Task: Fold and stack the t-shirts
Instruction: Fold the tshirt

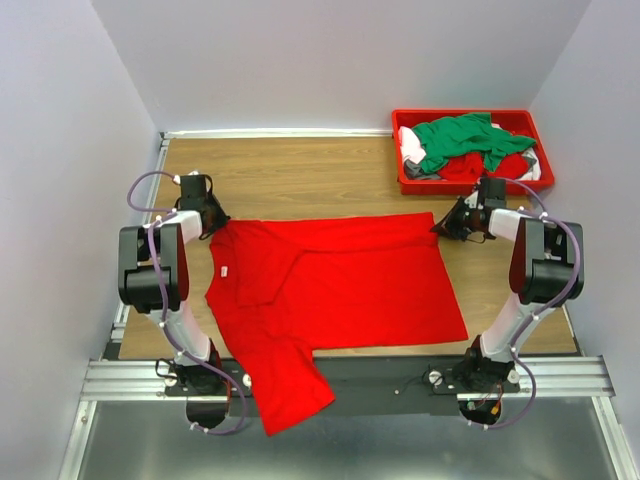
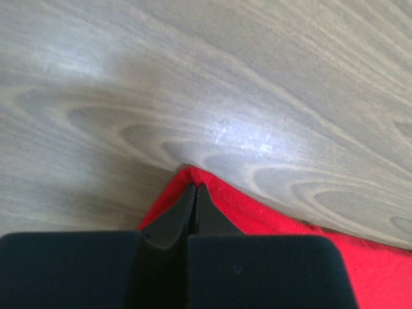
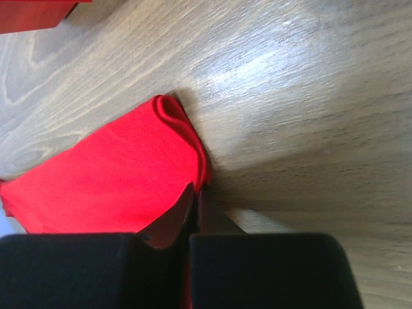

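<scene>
With left fingers (image 2: 182, 214) and right fingers (image 3: 175, 217) each clamping a red shirt (image 1: 345, 285) corner, pull slightly back along the table, keeping cloth between them taut.

Lab test cell: blank white walls (image 1: 340, 60) enclosing a wooden table (image 1: 300, 180)

The top view is lit brightly and evenly from above, and only soft shadows are cast under the arms (image 1: 150, 265). In both wrist views pale glare is spread across the wooden table (image 2: 244, 138), while the near black fingers (image 3: 168, 222) are blurred.
</scene>
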Controlling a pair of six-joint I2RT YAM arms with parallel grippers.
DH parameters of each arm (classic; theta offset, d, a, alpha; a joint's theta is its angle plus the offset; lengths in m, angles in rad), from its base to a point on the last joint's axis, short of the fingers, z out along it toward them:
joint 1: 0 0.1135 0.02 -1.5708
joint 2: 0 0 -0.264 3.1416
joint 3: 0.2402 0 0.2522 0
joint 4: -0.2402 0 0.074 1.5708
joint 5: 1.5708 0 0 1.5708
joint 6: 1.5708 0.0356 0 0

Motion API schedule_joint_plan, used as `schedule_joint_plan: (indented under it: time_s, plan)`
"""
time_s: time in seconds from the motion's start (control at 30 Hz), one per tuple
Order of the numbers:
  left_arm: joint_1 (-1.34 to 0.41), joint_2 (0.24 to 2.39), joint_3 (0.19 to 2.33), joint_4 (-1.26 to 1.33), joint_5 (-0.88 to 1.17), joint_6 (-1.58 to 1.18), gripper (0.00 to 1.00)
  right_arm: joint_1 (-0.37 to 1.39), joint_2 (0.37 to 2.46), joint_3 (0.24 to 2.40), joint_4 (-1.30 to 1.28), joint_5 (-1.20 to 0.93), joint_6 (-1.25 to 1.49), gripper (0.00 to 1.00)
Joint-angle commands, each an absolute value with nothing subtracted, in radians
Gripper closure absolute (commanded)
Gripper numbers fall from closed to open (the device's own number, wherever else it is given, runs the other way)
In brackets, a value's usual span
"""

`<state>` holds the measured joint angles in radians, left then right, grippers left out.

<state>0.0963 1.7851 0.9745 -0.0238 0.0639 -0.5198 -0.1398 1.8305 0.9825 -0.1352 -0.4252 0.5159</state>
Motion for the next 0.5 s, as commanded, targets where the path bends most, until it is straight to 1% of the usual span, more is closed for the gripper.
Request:
schedule_joint_plan:
  time_s: [0.0, 0.13, 0.3, 0.33, 0.37, 0.4, 0.43, 0.47]
  plan:
    - [0.107, 1.821, 1.014, -0.038, 0.009, -0.502, 1.00, -0.149, 1.784, 0.983, -0.178, -0.286, 0.486, 0.95]
    - [0.107, 1.839, 1.052, -0.038, 0.009, -0.494, 1.00, -0.156, 1.755, 1.012, -0.215, -0.169, 0.457, 0.95]
    - [0.080, 1.887, 1.092, -0.038, 0.074, -0.488, 1.00, -0.155, 1.818, 1.035, -0.227, -0.126, 0.453, 0.93]
    - [0.066, 1.884, 1.092, -0.032, 0.072, -0.491, 1.00, -0.155, 1.844, 1.052, -0.227, -0.121, 0.443, 0.91]
    - [0.063, 1.881, 1.094, -0.029, 0.069, -0.497, 0.98, -0.155, 1.856, 1.063, -0.230, -0.130, 0.436, 0.89]
    - [0.063, 1.872, 1.092, -0.031, 0.068, -0.502, 0.93, -0.155, 1.862, 1.074, -0.232, -0.138, 0.425, 0.87]
    - [0.063, 1.862, 1.092, -0.029, 0.064, -0.505, 0.86, -0.155, 1.864, 1.083, -0.244, -0.147, 0.425, 0.85]
    - [0.063, 1.852, 1.091, -0.032, 0.060, -0.505, 0.83, -0.155, 1.859, 1.094, -0.248, -0.152, 0.423, 0.83]
